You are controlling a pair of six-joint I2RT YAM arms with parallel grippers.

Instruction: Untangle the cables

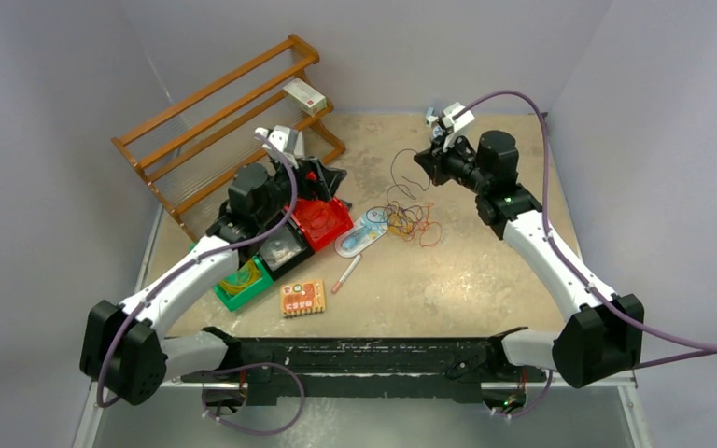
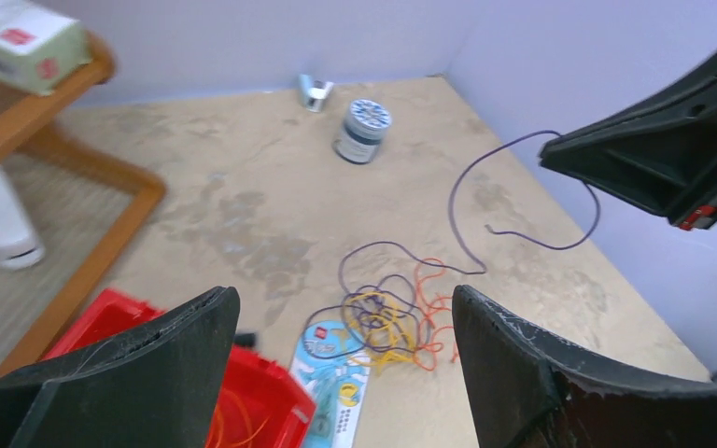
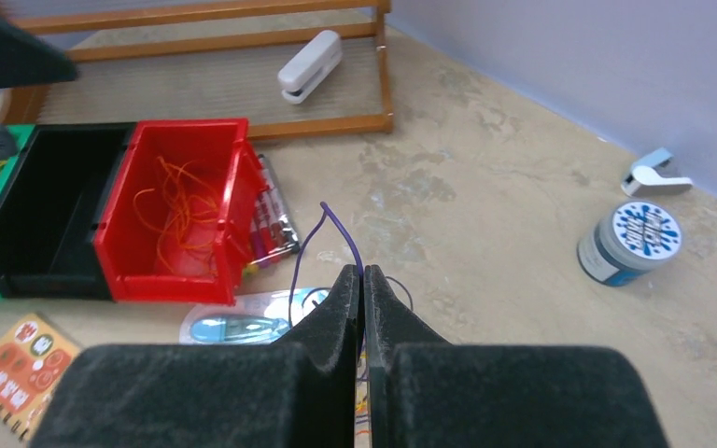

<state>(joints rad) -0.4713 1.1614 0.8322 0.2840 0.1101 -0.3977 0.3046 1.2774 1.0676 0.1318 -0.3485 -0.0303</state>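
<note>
The cables (image 1: 411, 219) lie in a loose heap of yellow, orange, red and dark loops near the middle of the bench (image 1: 485, 280). Seen from the left wrist, the yellow loops overlap the top end of a flat blue-and-white packet (image 2: 331, 383).

One purple cable (image 2: 462, 187) rises out of the heap and arcs towards the far right corner. The right hand (image 1: 427, 161) has it pinched between fingers that are pressed together, held above the bench. In the right wrist view the strand comes out just above the closed fingertips (image 3: 347, 280).

The left hand (image 1: 322, 177) hangs over the left half of the bench above a red bin (image 1: 322, 222). Its fingers are spread wide and hold nothing.

The red bin has thin orange strands (image 3: 182, 201) inside. A black bin (image 1: 283, 247) and a green bin (image 1: 243, 283) sit in a row with it, running towards the near left corner. An orange notebook (image 1: 302, 299) and a pen (image 1: 345, 273) lie nearer the front edge.

A wooden rack (image 1: 224, 121) fills the far left corner. A small jar (image 2: 362, 131) stands close to the far edge.
</note>
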